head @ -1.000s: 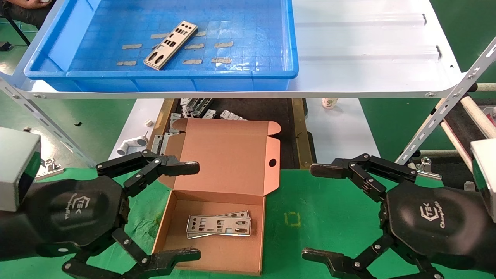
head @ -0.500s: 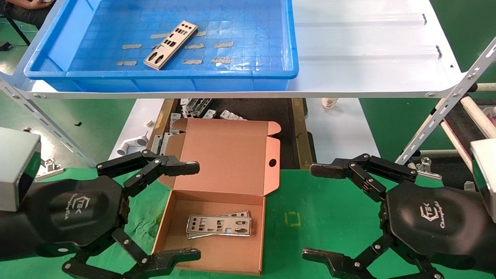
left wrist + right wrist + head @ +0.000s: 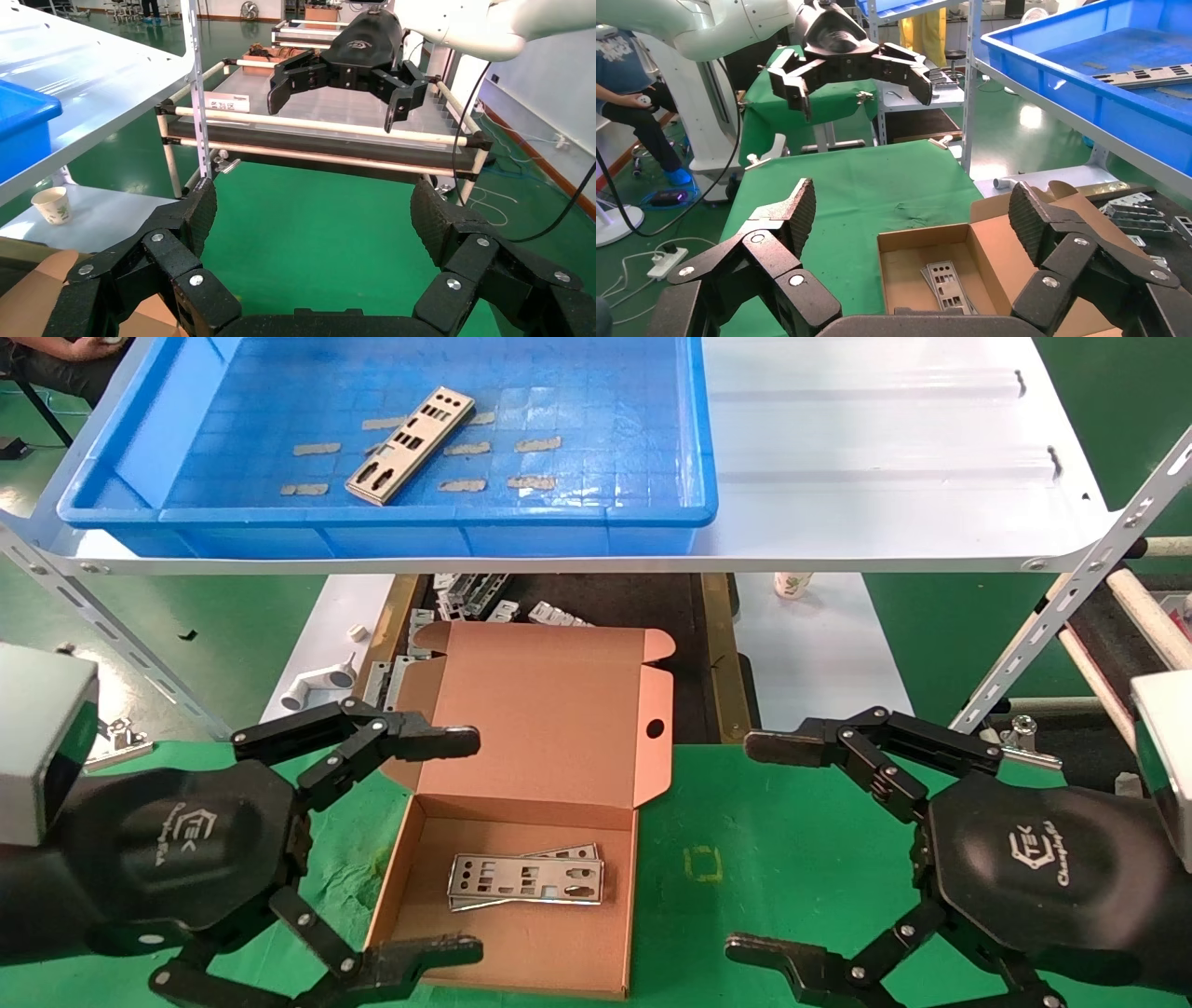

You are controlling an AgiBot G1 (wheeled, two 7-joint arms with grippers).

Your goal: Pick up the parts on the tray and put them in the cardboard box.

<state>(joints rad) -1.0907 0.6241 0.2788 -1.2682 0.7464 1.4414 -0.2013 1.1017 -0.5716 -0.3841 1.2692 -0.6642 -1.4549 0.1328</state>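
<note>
The parts [image 3: 413,444] are thin matt-silver punched metal. The tray [image 3: 652,393] is glossy blue plastic with a gridded floor; the cardboard box [image 3: 549,728] is matt brown corrugated paper; the desk [image 3: 792,859] wears green cloth.

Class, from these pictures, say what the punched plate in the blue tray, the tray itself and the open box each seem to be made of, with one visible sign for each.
Plate: likely thin sheet metal, silver-grey sheen. Tray: probably moulded plastic, glossy uniform blue. Box: cardboard, matte brown with folded flaps.
</note>
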